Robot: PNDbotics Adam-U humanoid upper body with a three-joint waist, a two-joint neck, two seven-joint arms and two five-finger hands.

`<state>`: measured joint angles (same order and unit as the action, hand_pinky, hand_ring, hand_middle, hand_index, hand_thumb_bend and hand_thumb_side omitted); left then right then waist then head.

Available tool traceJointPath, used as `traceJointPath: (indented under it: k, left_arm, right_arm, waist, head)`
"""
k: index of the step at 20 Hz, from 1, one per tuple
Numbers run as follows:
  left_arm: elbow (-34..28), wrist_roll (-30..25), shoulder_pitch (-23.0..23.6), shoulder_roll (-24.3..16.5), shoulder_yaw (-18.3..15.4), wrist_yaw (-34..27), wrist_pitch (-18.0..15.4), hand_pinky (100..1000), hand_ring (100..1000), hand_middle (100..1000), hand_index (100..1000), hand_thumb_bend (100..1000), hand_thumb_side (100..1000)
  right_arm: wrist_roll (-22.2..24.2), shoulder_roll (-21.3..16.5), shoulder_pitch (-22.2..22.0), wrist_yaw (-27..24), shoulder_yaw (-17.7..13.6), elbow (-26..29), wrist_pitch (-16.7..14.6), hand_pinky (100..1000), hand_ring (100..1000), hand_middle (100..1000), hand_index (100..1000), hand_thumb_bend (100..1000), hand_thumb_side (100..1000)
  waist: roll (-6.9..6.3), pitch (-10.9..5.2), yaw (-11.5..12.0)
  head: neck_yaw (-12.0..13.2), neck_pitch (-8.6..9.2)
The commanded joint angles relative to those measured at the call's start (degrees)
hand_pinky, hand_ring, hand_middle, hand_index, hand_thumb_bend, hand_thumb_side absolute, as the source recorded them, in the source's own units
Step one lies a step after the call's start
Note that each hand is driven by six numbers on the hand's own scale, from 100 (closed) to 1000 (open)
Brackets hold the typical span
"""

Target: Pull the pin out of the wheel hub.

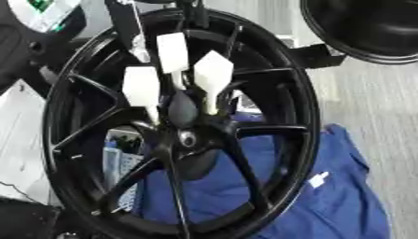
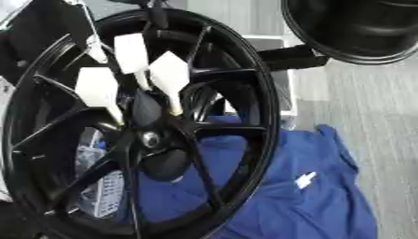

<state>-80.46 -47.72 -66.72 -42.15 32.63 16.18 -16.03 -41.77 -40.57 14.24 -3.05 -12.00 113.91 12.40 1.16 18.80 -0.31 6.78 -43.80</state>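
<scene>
We see the black wheel hub (image 1: 184,135) standing upright over blue cloth (image 1: 326,196), three white fingers of the left hand at its centre.

A large black wheel hub (image 2: 139,126) stands upright and fills the left side. Three white tapered fingers of the left hand lie over its spokes, pointing toward the centre. Behind the wheel lies a blue cloth (image 2: 326,186) on the grey floor (image 2: 384,102). Another black rim (image 2: 359,28) shows at top right.
</scene>
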Motion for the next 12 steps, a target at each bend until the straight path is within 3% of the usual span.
traceJointPath:
  k: [1,7,12]
  left_arm:
    - [-0.73,-4.25,-1.53,-0.41,-0.61,-1.13,-4.33,789,710,674,779,635,100]
    - [-0.94,-4.25,-1.55,-0.33,-0.18,-2.5,-3.89,755,644,596,710,605,100]
    - [-0.99,-4.25,-1.55,-0.33,-0.02,-2.78,-3.67,755,644,596,710,605,100]
  right_arm:
    - [-0.28,-1.18,0.37,0.38,-0.85,0.68,-0.19,675,635,569,747,100,453]
    - [-0.44,-1.12,0.39,0.41,-0.88,0.68,-0.23,676,636,569,748,100,450]
    - [-0.47,-1.09,0.39,0.41,-0.89,0.68,-0.27,676,636,569,748,100,450]
  waist:
    - [0.0,-1.33,0.03]
    - [0.03,-1.43,-0.06]
    - [0.05,-1.46,-0.08]
  head:
    - [-0.17,-0.3]
    - [0.23,-0.31]
    - [0.34,-0.31]
